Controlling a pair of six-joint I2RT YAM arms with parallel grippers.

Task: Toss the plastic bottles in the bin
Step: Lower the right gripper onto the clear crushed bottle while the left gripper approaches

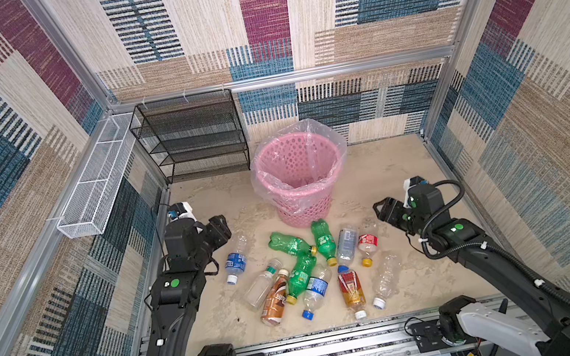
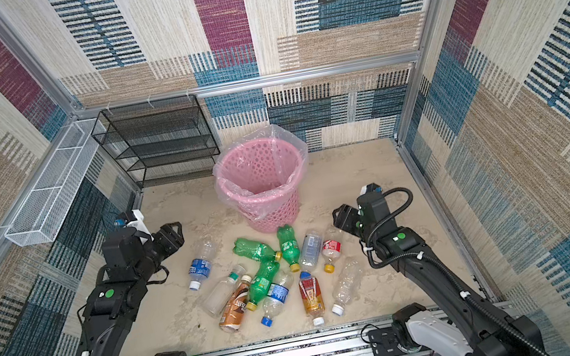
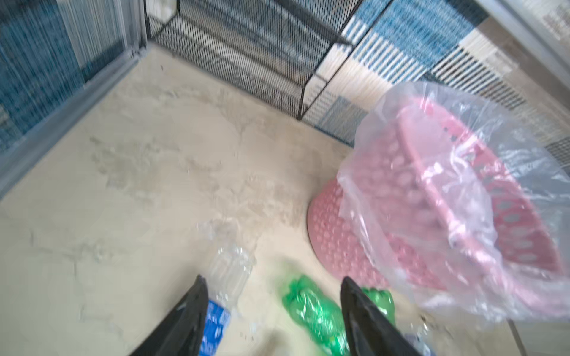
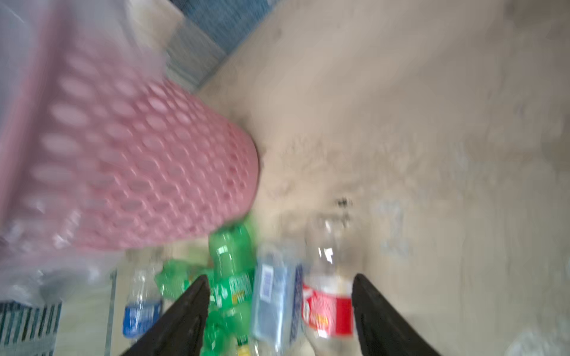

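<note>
Left pincer [image 3: 273, 278] and right pincer [image 4: 279, 276] stand with jaws apart, empty; all plastic bottles [image 1: 300, 273] I see lie on the floor [image 1: 408, 283] before the pink bin [image 1: 304, 210], none inside; I judge nothing done yet

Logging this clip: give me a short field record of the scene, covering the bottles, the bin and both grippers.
plastic bottles: eleven counted, all lying in front of the bin, none held
bin: upright, bag-lined, no bottle visible inside
left gripper: open, empty, near the white-capped blue-labelled bottle
right gripper: open, empty, near the red-labelled bottle
background: black mesh rack, white wire basket
</note>
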